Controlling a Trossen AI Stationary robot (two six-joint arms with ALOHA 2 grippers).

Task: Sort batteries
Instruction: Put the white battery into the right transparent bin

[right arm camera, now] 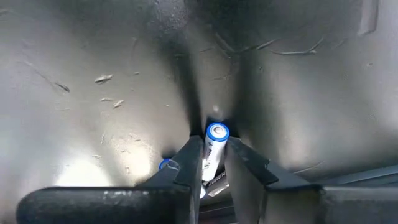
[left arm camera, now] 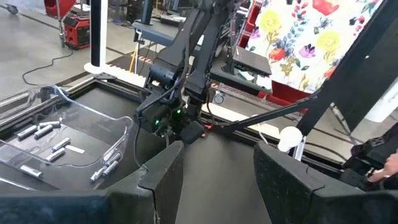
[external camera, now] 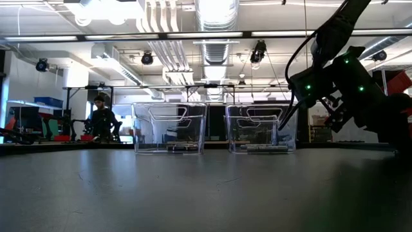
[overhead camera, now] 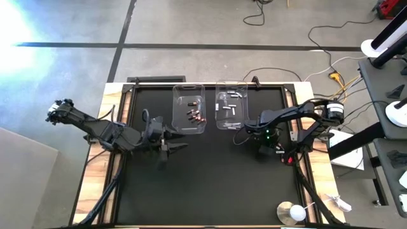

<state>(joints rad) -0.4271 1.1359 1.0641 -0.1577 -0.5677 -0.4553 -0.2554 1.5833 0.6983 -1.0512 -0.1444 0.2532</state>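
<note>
Right tool (right arm camera: pixel 213 163) is clenched on a white battery (right arm camera: pixel 213 152) — blue-ringed end pointing away from the wrist, fingers pinching it on both sides, just above the dark desk (overhead camera: pixel 210 184). In the high view the right tool (overhead camera: pixel 264 141) sits near the desk's right side, just in front of the right tub (overhead camera: pixel 230 105). Most of the other batteries sit in two clear tubs at the far side of the desk: the dark ones with reddish marks (overhead camera: pixel 196 115) are in the left tub (overhead camera: pixel 189 108), the silver/white ones (overhead camera: pixel 230 108) in the right tub. Tubs stand side by side, apart. Left tool (left arm camera: pixel 214 171) is released — fingers spread, nothing between them, hovering over the desk's left half, near the left tub (overhead camera: pixel 172 145). A second, blue-ended item (right arm camera: pixel 164 164) peeks out beside the right tool's finger; can't tell what it is. A person (external camera: pixel 103 119) stands in the room behind.
</note>
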